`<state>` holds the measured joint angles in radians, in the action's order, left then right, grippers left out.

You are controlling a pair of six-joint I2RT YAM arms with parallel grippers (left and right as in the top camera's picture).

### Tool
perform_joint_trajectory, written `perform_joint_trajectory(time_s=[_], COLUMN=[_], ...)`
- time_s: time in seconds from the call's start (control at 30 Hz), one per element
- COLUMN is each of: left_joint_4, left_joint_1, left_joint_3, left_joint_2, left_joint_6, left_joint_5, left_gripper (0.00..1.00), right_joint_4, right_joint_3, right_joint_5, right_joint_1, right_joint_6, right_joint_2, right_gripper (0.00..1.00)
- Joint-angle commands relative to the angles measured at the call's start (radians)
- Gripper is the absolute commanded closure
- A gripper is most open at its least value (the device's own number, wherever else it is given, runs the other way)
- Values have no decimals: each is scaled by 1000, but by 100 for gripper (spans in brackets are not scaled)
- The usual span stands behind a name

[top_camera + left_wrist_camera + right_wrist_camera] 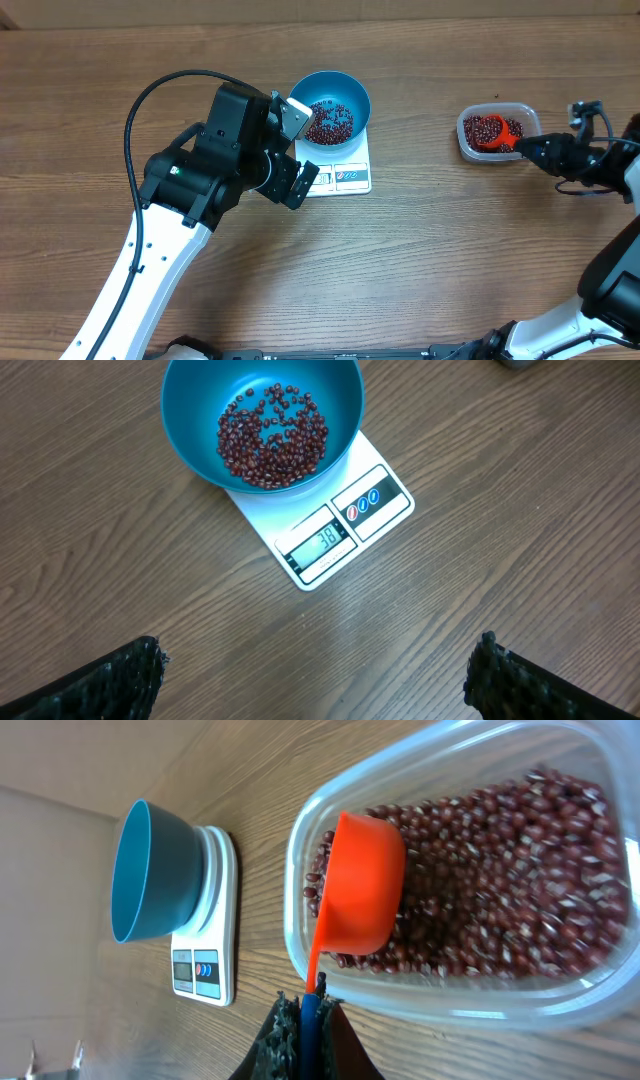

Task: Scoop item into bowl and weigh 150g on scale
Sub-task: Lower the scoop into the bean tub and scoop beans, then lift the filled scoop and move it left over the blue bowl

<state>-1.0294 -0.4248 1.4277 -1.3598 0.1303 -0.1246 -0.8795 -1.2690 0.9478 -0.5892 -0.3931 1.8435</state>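
The blue bowl stands on the white scale with a thin layer of red-brown beans in it. Seen from the left wrist, the bowl and its beans lie ahead on the scale, whose display is lit. My left gripper hovers just left of the scale, open and empty. My right gripper is shut on the handle of an orange scoop. The scoop is dipped into the beans of a clear tub.
The clear tub sits at the right of the wooden table, well away from the scale. The left arm's black cable loops over the table's left half. From the right wrist, the bowl and scale are at far left.
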Motion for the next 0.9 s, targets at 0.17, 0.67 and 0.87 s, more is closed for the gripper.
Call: perform_joint_trajectory(time_s=[0.17,0.67,0.87], left_joint_4=[1,1,1], left_joint_1=[-1,-1,-1], left_joint_3=[8,8,8], left_joint_2=[-6,-6,-6], left_joint_6=[-11,-11,-11], left_joint_5=[-14,-14,-14], left_gripper=[0,0,1], right_joint_4=[-3,-14,-16], right_joint_3=[6,6,6], right_joint_5=[129,274,320], right_joint_1=[-69,-103,-109], right_joint_6=[0,7,31], right_joint_2=[7,7,6], right_gripper=[96,96,96])
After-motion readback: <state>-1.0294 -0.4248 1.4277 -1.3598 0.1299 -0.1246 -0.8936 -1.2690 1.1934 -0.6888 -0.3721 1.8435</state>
